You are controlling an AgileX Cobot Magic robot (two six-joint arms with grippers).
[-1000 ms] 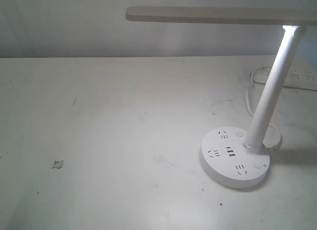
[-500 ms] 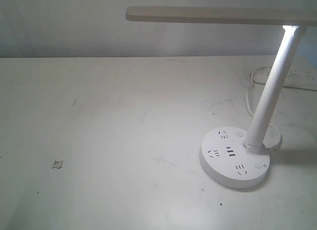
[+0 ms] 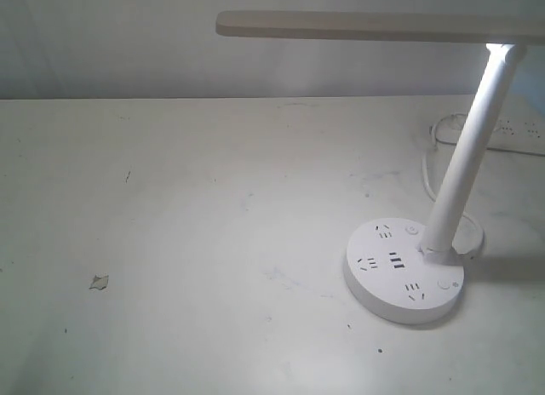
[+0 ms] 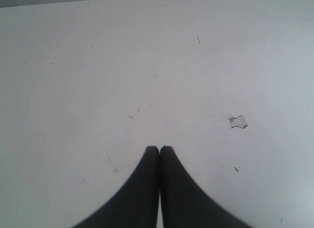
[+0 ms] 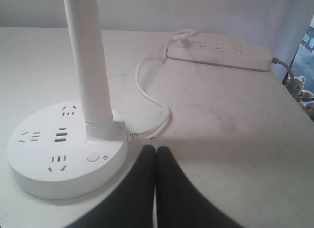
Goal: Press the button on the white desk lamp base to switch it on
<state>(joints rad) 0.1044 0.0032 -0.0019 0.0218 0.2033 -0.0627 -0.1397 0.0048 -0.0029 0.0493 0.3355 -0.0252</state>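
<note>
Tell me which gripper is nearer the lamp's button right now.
Right. The right gripper sits beside the white desk lamp base, jaws shut, the button just ahead. The left gripper, also shut, faces the table with no lamp in its view.

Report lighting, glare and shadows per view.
Exterior view: washed out, stem glares near its top, shadow right of the white desk lamp base. Right wrist view: sharp, shadow band across the table. Left wrist view: even light, left gripper featureless black.
</note>
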